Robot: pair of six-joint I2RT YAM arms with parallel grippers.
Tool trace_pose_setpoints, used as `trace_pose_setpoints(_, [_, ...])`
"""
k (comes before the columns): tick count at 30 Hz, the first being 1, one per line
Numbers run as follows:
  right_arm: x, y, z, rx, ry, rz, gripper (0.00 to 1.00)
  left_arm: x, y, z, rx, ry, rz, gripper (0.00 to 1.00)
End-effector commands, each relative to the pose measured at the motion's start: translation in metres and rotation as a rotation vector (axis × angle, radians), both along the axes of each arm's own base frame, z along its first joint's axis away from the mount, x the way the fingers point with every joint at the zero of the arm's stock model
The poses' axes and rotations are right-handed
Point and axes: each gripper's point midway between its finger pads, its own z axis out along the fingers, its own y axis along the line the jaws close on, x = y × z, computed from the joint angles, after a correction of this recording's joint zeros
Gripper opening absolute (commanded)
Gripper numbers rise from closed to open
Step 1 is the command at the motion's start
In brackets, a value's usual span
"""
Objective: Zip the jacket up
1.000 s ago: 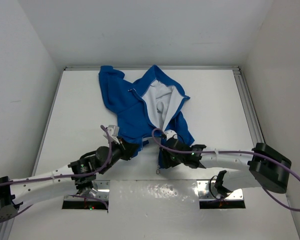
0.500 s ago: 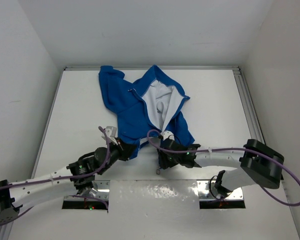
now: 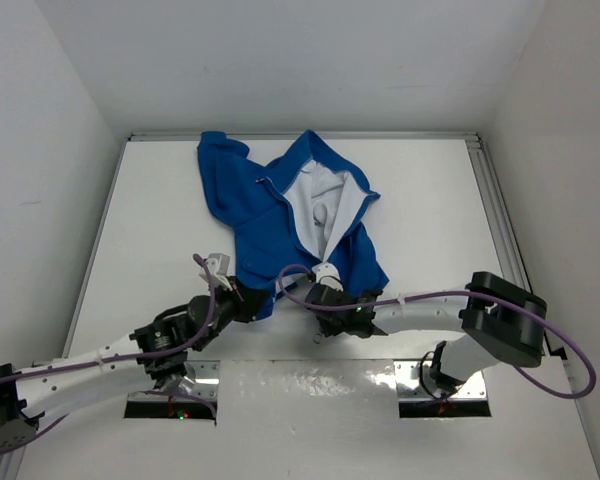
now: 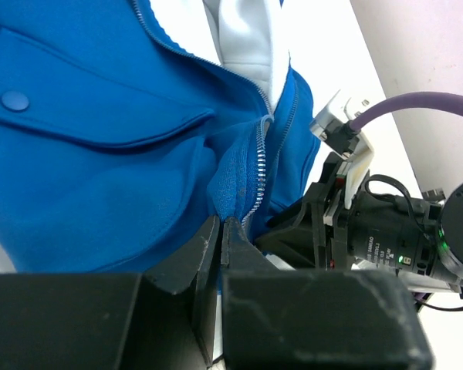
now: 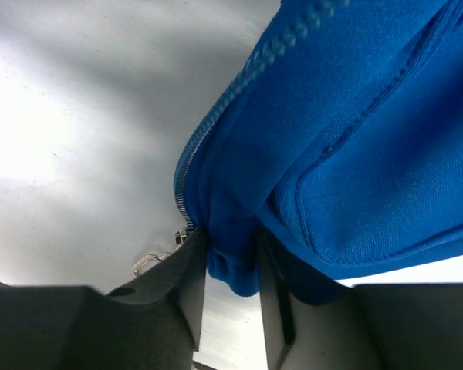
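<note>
Jointly, left claw and right claw pinch the one jacket.

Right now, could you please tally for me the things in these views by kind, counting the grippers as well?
Blue jacket: 1
Grippers: 2, the left gripper and the right gripper, both shut on its bottom hem by the zipper
Total: 3
</note>
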Motion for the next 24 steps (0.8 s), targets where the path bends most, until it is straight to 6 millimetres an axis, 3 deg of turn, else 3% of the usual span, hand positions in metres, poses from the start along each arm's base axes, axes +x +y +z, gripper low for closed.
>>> trace_pose_setpoints(1, [-0.009, -0.027, -0.019, -0.123, 0.022, -0.033, 0.27, 0.005, 0.010, 0.002, 0.005, -0.001, 0.048, 0.00])
trace_pose_setpoints(3, [-0.010, -0.024, -0.019, -0.107, 0.026, -0.036, 0.24, 0.005, 0.012, 0.002, -0.006, -0.006, 0.055, 0.00])
trace_pose_setpoints(4, [-0.010, -0.024, -0.019, -0.098, 0.030, -0.045, 0.16, 0.005, 0.012, 0.002, -0.008, -0.007, 0.058, 0.00])
trace_pose_setpoints(9, [-0.006, 0.000, 0.003, 0.059, -0.003, -0.041, 0.00, 0.004, 0.009, 0.005, -0.009, -0.004, 0.041, 0.00])
trace_pose_setpoints(13, [-0.001, 0.019, 0.029, 0.222, -0.054, -0.030, 0.00, 0.001, -0.003, 0.012, -0.043, -0.004, -0.003, 0.00])
trace_pose_setpoints(17, [0.010, 0.031, 0.068, 0.407, -0.153, -0.055, 0.00, 0.002, -0.015, 0.016, -0.089, -0.001, -0.028, 0.00])
trace_pose_setpoints(18, [0.013, 0.036, 0.093, 0.509, -0.199, -0.058, 0.00, 0.003, -0.019, 0.021, -0.100, -0.009, -0.035, 0.00])
trace_pose_setpoints(22, [0.020, 0.032, 0.141, 0.769, -0.336, -0.092, 0.00, 0.011, -0.036, 0.041, -0.149, -0.019, -0.040, 0.00])
trace_pose_setpoints(24, [0.020, 0.025, 0.147, 0.839, -0.365, -0.108, 0.00, 0.015, -0.043, 0.052, -0.159, -0.026, -0.040, 0.00])
